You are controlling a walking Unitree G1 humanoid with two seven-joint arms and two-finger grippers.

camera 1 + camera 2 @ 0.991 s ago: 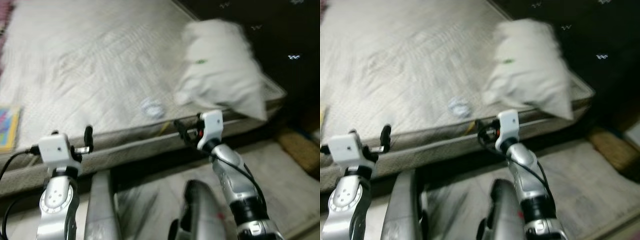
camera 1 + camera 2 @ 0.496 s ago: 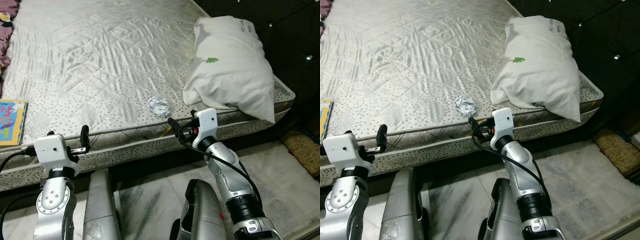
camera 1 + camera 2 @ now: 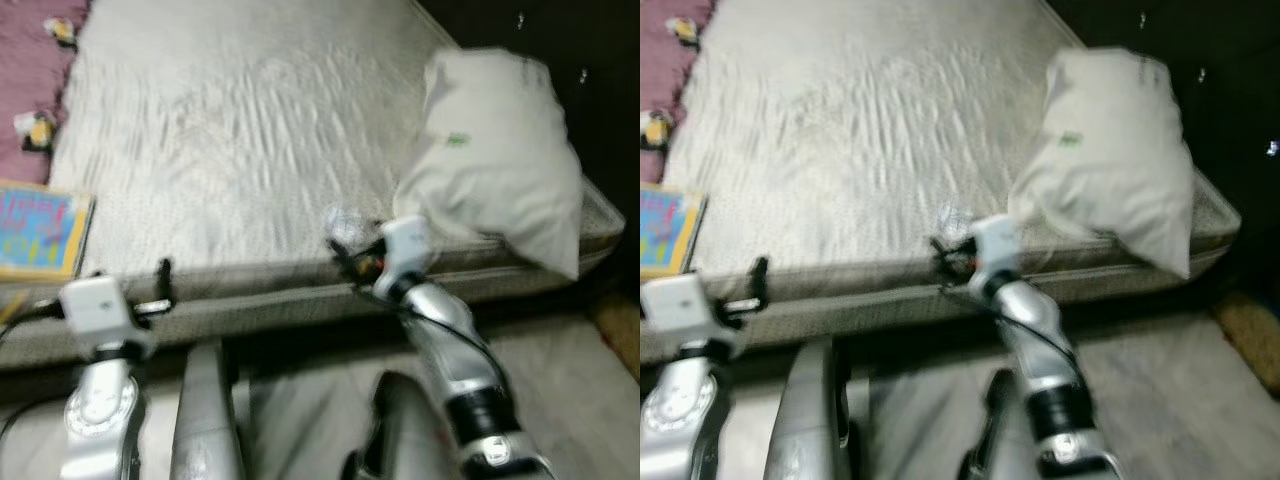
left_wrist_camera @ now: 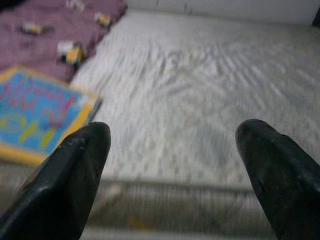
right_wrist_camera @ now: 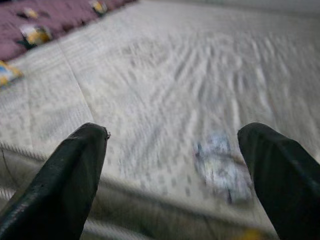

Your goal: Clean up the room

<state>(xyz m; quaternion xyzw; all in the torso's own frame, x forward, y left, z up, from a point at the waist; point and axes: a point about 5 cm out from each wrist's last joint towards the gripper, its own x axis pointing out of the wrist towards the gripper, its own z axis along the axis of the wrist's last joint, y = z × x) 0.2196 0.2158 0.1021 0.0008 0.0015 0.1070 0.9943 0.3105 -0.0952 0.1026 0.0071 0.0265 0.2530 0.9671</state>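
Right gripper [image 5: 175, 165], fingers spread and empty, hovers at the mattress [image 3: 250, 130] edge, the crumpled wrapper [image 5: 222, 167] just beyond at 12 o'clock. Left gripper [image 4: 170, 165], likewise released, faces a book [image 4: 35, 112] at 10 o'clock.

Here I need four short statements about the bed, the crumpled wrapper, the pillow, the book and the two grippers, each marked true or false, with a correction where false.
1. The right gripper is open. True.
2. The crumpled wrapper lies on the mattress near its front edge. True.
3. The left gripper is shut on the colourful book. False: it is open and holds nothing; the book lies on the mattress.
4. The white pillow lies on the floor. False: it rests on the mattress corner, on the robot's right.
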